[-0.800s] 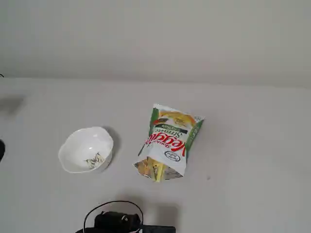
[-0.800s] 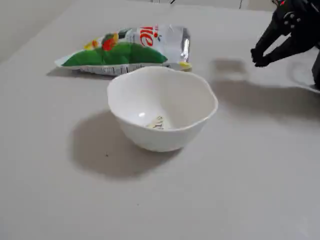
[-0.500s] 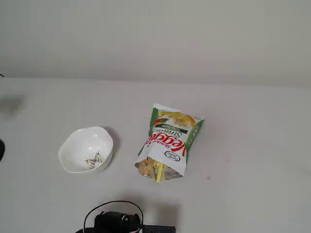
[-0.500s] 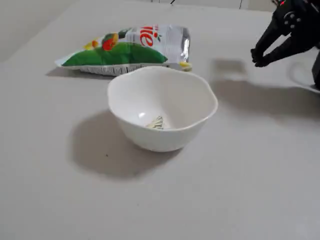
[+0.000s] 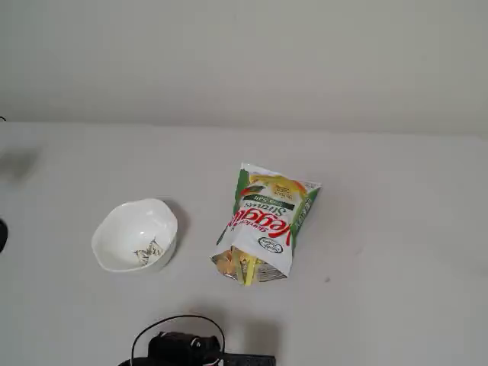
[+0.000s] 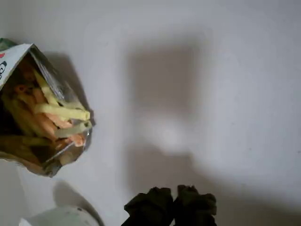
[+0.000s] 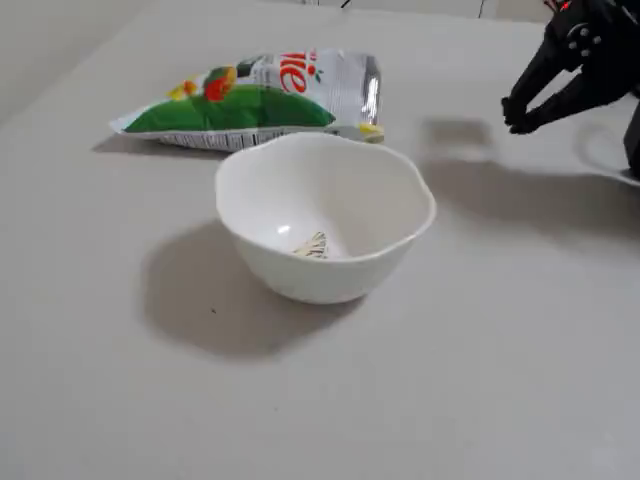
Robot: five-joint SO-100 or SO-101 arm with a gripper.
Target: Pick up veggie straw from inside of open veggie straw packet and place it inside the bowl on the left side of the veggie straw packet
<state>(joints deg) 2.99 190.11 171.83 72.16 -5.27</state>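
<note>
Wrist view first: nearest the lens, at the bottom edge, the gripper (image 6: pixel 174 200) is seen as two dark fingertips (image 6: pixel 150 205) pressed side by side with nothing between them, held above bare table (image 6: pixel 225 94). A curved sliver of the bowl (image 6: pixel 59 217) is cut off by the bottom left corner. Farther out on the left, the veggie straw packet (image 6: pixel 14 52) lies with its open mouth turned toward the middle of the picture; a yellow veggie straw (image 6: pixel 61 112) is seen inside among other yellow and orange sticks, its tip reaching the mouth's edge. The gripper is well apart from the mouth, and open table is left to the right and ahead of it.

From a fixed view taken at low height, the bowl (image 7: pixel 300 170) is nearest, upright, its wavy rim unobstructed and only a grey motif seen inside. Behind it the packet (image 7: pixel 260 100) lies flat, apart from the bowl, with a yellow stick end at its opening. At the right edge the gripper (image 7: pixel 518 115) is held above the table, tips closed and empty.

From a fixed view looking down, part of the arm is cut by the bottom edge; beyond it the bowl (image 5: pixel 126 221) lies to the left and the packet (image 5: pixel 267 221) to the right, with a clear strip of table (image 5: pixel 396 229) between them and yellow straws (image 5: pixel 248 268) at the packet's near mouth
</note>
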